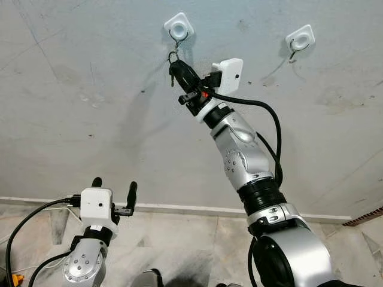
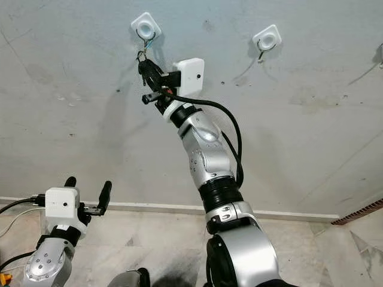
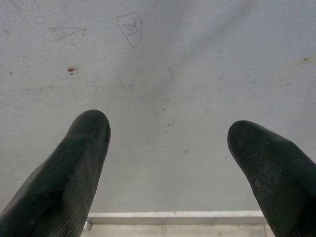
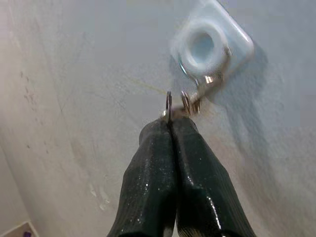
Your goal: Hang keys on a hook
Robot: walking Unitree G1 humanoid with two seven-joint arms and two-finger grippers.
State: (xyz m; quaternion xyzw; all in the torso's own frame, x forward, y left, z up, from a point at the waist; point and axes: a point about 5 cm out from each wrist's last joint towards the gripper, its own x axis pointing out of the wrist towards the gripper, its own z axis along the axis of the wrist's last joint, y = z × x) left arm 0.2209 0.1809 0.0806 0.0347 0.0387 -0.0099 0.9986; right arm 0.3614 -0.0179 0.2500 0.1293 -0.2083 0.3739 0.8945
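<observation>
A white wall hook (image 1: 179, 28) with a wire loop is fixed high on the grey wall. Just below it my right gripper (image 1: 174, 63) is raised on its arm and shut on the keys' metal ring (image 4: 169, 106). A second small ring (image 4: 190, 101) of the bunch sits at the lower end of the hook's wire (image 4: 212, 47). A dark key (image 1: 172, 78) dangles under the fingertips. My left gripper (image 1: 114, 186) is held low near the wall's foot, open, with nothing between its fingers (image 3: 84, 148).
A second white hook (image 1: 300, 39) is on the wall to the right, with nothing on it. A white skirting strip (image 1: 197, 208) runs along the wall's base above a marble floor (image 1: 179, 245). Cables (image 1: 24, 227) trail at the lower left.
</observation>
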